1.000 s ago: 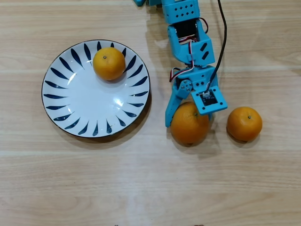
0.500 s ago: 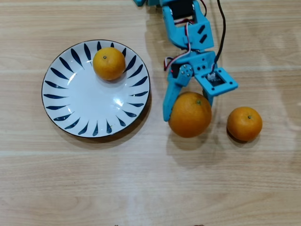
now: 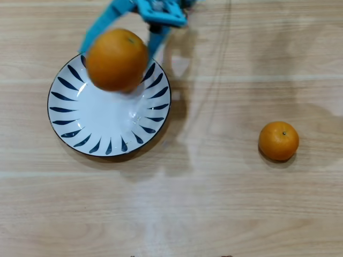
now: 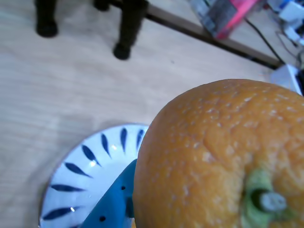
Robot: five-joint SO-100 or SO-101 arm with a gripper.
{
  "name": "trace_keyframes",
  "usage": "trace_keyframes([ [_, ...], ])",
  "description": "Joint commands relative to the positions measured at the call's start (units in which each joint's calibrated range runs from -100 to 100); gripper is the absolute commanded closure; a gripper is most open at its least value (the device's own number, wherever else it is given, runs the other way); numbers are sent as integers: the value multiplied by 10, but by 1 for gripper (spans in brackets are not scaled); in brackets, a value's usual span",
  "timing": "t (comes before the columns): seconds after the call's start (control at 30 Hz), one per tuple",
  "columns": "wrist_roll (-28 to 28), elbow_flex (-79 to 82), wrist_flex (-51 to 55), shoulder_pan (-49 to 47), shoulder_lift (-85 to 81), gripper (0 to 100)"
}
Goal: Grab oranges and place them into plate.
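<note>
A large orange (image 3: 117, 59) hangs above the upper part of the white plate with blue leaf strokes (image 3: 72, 126) in the overhead view. My blue gripper (image 3: 120, 51) is shut on it, its fingers reaching down from the top edge on either side of the fruit. In the wrist view the same orange (image 4: 218, 156) fills the right half, stem end toward the camera, with one blue finger (image 4: 111, 202) under it and the plate (image 4: 80, 180) below. A smaller orange (image 3: 278, 141) lies on the table at the right. A third orange is in the plate, mostly hidden behind the held one.
The light wooden table (image 3: 214, 203) spreads around the plate. In the wrist view, dark stand legs (image 4: 126, 28) and a dark bar with cables and boxes (image 4: 223, 19) lie at the far edge.
</note>
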Motion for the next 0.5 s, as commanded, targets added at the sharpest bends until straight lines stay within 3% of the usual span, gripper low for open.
trace_keyframes([
  [0.0,22,-36,72,63,-47,67],
  [0.23,31,89,92,90,-13,67],
  [0.47,54,149,31,107,65,66],
])
